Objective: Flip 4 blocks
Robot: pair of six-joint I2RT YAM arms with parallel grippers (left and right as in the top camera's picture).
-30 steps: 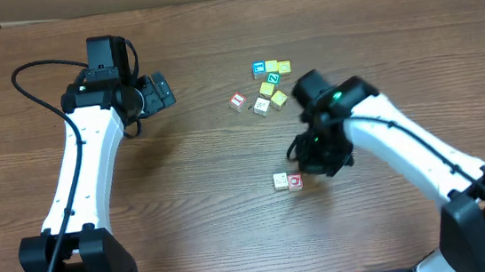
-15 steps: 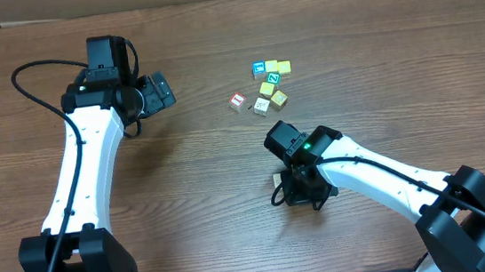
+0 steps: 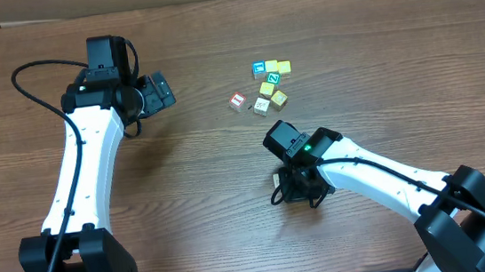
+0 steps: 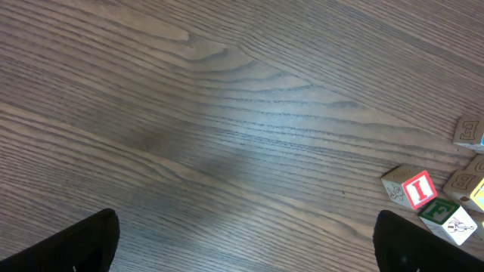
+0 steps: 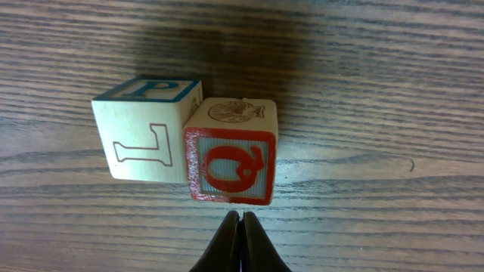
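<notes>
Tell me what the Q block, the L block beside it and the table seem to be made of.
Q block: probably pale wood, matt, bare cream edges around a face printed red and blue. L block: same pale wood look, outlined letter, blue-printed P face. Table: brown wood grain with a slight sheen; solid or laminate, cannot tell.
</notes>
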